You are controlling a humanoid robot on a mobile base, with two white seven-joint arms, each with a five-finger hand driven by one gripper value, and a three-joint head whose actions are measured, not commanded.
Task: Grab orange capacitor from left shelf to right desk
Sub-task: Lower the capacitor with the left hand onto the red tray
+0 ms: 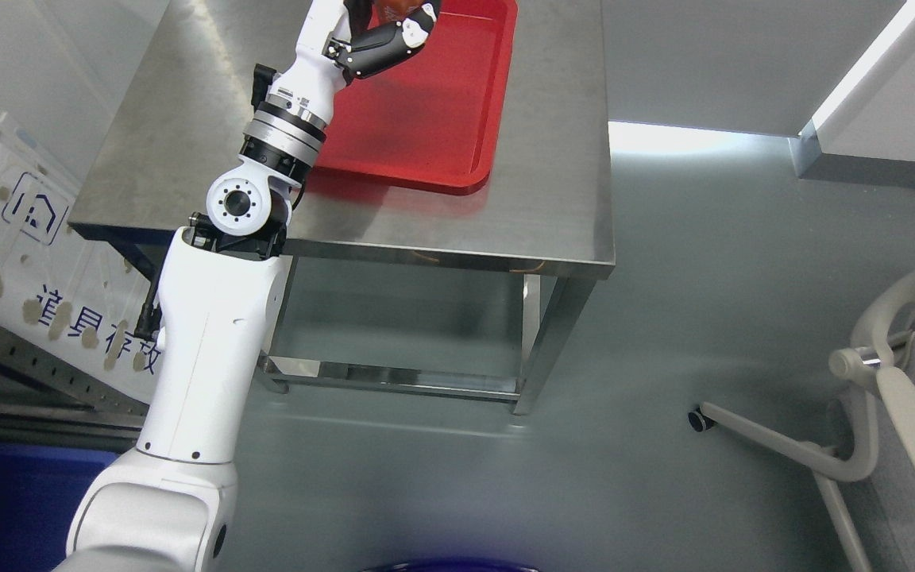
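A: We start from the steel desk (553,159), our landmark; the left arm (203,373) reaches up from below its near-left corner and across its top; no right arm shows.

B: On the desk lies the red tray (442,127); our left hand (382,36) hangs over the tray's far-left part, right at the picture's top edge.

A: The fingers (394,40) look curled around something orange-red, a sliver at (398,8); we judge that to be the orange capacitor, clenched in the hand, though the frame cuts most of it off.

B: What might go wrong from here; released from this height, it could bounce or roll on the smooth tray; and with the hand half out of view, we'd hardly see a slipping grip.
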